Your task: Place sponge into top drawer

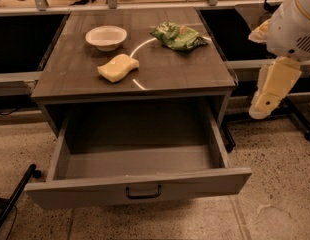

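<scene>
A pale yellow foam sponge with wavy sides (118, 67) lies flat on the grey wooden tabletop (185, 69), left of centre and toward the front edge, touching nothing else; below it the wide, shallow grey wooden top drawer (195, 184) stands pulled fully out, its bare floor showing and a small dark metal handle (143, 191) at the centre of its flat front panel. Behind the sponge and slightly to its left sits a round white bowl (106, 36), near but apart from it; a wrinkled green snack bag (177, 35) rests at the back right of the tabletop, well apart from the sponge; a thin white curved line (137, 48) sweeps across the surface between bowl and bag and passes just beside the sponge's right end. At the right edge of the scene the robot's white arm (295, 24) hangs beyond the cabinet's side, its pale cream pincer (262, 104) pointing down and inward at about the height of the drawer opening, well apart from the sponge and carrying nothing visible; it is fully open. The cabinet stands on a speckled stone floor (275, 159).
</scene>
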{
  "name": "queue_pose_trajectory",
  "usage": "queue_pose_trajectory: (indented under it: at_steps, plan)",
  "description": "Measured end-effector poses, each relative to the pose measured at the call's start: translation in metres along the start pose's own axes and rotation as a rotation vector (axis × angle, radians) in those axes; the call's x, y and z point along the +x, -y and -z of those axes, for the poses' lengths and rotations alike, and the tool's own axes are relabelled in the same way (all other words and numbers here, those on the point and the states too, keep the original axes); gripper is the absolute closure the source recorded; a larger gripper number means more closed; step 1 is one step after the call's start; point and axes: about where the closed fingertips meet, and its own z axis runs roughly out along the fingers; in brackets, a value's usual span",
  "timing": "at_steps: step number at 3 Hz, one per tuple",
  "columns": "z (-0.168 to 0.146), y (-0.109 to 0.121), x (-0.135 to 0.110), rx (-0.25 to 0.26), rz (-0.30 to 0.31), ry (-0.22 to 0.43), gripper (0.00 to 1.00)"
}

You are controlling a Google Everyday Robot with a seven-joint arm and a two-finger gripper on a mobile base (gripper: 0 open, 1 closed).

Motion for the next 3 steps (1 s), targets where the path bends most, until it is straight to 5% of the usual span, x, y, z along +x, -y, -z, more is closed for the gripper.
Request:
queue_pose_trajectory:
  at_steps: [1,3]
  plan:
    - [-0.006,0.004,-0.008,0.000,0.010,0.036,0.00]
    - [-0.060,0.048,-0.073,-0.054,0.067,0.120,0.00]
